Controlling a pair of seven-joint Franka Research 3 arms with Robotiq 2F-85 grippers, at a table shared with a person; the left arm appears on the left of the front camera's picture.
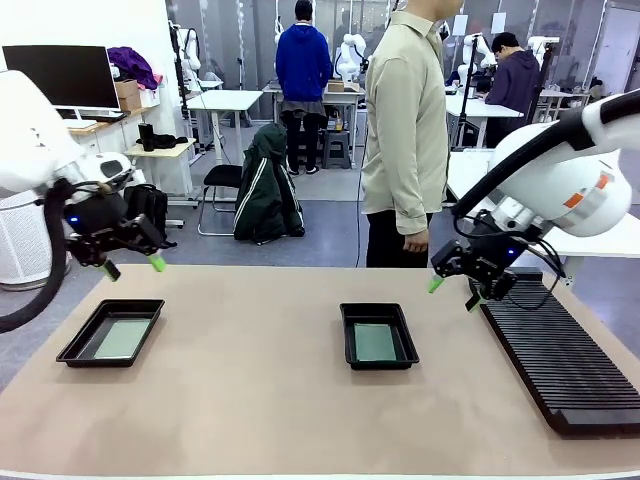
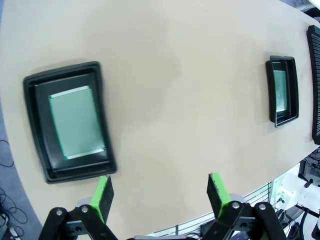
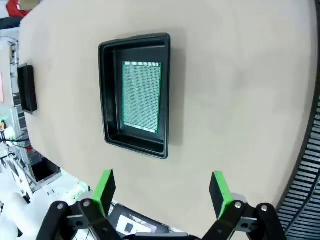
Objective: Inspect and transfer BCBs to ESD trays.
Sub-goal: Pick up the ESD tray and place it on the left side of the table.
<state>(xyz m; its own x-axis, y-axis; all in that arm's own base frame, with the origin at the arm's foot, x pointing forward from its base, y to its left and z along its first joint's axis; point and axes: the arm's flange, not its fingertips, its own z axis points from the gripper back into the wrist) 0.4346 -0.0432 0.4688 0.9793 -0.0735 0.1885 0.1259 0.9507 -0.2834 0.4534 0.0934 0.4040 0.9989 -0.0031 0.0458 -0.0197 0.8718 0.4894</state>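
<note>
with both sets of fingers spread wide and empty above the table (image 1: 250, 400), i see each bcb already flat in its tray: left gripper (image 1: 132, 262) nearest the left tray's board (image 1: 121, 338), right gripper (image 1: 455, 290) nearest the centre one (image 1: 375, 342), its long axis running away from me.

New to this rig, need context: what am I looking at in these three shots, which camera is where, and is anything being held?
Two white robot arms share a tan table with a person standing at the far side. The front view looks across the table; the other two are wrist cameras looking down past each arm's green-tipped fingers. The left gripper and right gripper both hover open, holding nothing. On the table: a left ESD tray and a middle ESD tray, each with one green BCB lying flat inside (). A long black ribbed rack sits at the robot's right.
</note>
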